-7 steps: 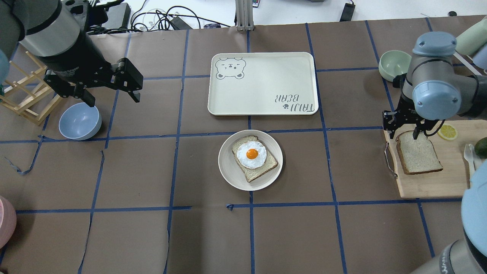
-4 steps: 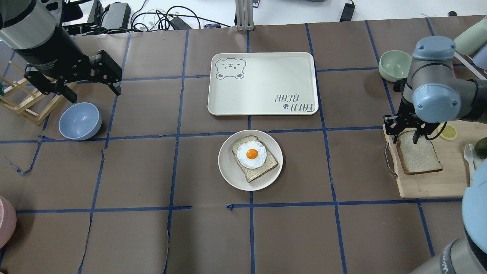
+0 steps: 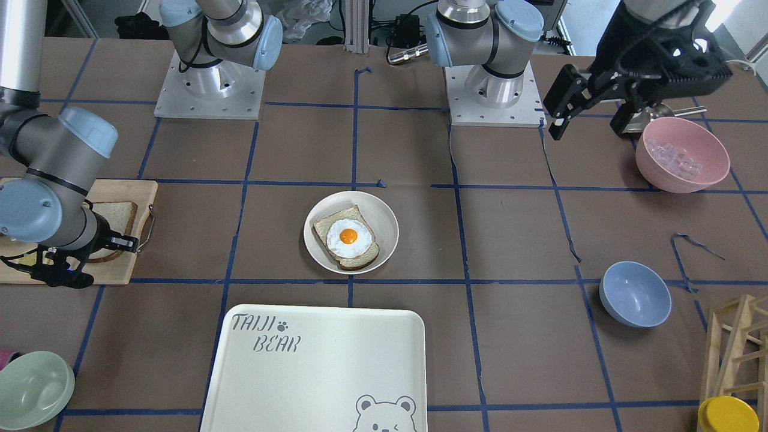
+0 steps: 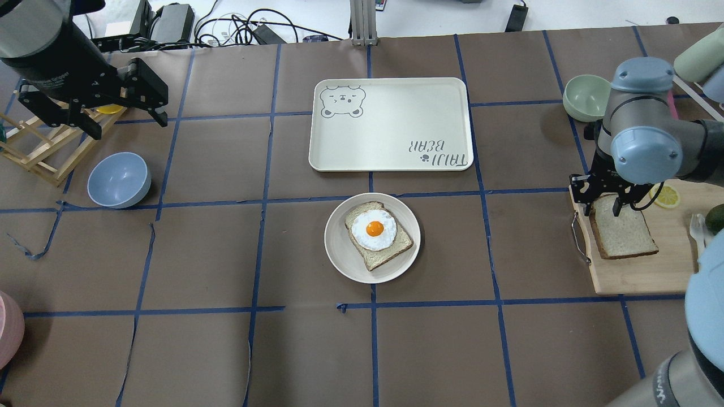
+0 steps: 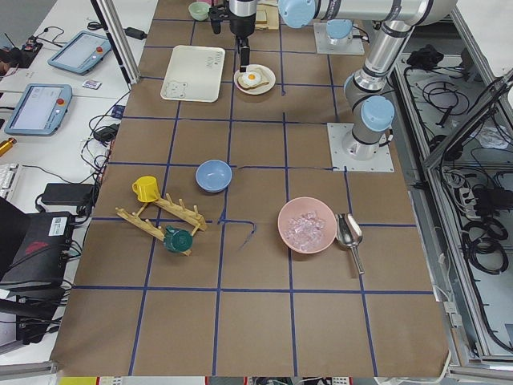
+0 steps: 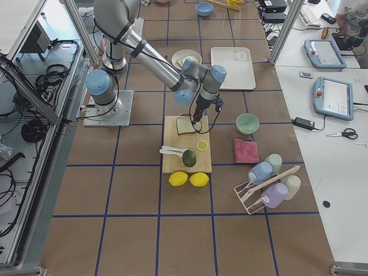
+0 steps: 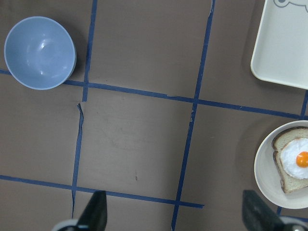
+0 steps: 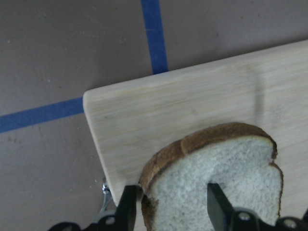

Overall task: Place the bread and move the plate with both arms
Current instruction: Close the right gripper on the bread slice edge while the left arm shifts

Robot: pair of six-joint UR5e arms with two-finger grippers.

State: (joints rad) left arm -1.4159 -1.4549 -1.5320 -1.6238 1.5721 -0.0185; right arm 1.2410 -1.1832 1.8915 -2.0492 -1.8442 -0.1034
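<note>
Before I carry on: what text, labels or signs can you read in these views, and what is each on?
"TAIJI BEAR", with a paw print after TAIJI: printed on the tray, which also carries a bear face drawing.
White lettering on the black body of the left end effector: too blurred to read.
Lettering on the right arm at the overhead view's lower right corner: cut off, unreadable.
Tablet screens beside the table: too small to read.
</note>
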